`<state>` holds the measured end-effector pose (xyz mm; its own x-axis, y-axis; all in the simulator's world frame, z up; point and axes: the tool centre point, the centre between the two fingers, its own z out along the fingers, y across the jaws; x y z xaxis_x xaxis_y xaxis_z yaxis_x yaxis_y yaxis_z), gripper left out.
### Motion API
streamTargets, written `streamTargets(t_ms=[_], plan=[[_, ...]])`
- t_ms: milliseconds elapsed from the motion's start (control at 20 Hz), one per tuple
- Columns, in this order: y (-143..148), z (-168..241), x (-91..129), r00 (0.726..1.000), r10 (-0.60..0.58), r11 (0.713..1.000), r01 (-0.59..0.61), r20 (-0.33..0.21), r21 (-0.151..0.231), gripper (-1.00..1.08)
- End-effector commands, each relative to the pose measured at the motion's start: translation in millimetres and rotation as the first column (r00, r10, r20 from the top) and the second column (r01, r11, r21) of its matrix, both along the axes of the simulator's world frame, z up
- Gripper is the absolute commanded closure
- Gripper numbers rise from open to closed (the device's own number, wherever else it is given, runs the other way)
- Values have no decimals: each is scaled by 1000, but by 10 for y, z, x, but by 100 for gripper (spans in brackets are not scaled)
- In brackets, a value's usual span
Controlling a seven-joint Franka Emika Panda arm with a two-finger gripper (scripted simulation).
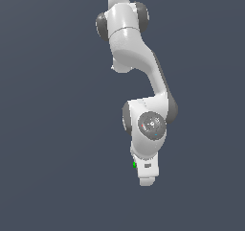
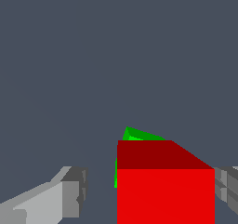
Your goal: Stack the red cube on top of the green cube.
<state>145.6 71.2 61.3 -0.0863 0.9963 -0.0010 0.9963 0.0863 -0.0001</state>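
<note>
Red cube (image 2: 165,190) fills the near part of the wrist view, sitting between the two grey fingers (image 2: 56,200). One finger stands clear of it with an open gap of floor between; the other lies against or just beside the cube's far face, and I cannot tell whether it touches. So the gripper (image 2: 139,197) looks spread wider than the cube rather than clamped on it, though whether it has let go or is about to close is a judgement, not something shown.

Behind and under the red cube a sliver of green cube (image 2: 135,135) shows, its corner peeking past the red top and a thin green edge running down the red cube's side. That suggests the red one is over, or nearly over, the green one, turned a little askew to it.

From the exterior view the arm (image 1: 143,81) reaches straight down, its hand hiding almost everything; only a speck of green shows at the hand's edge toward that view's left.

My reading: the placing is done or close to it. What is left is to confirm the red cube rests steady and to lift the hand away without nudging it.
</note>
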Motion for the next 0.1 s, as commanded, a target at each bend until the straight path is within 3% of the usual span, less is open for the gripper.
streamTargets(t_ms=[0, 50], plan=[[0, 0, 1, 1000, 0, 1000, 0, 0, 0, -92], [0, 0, 1, 1000, 0, 1000, 0, 0, 0, -92]])
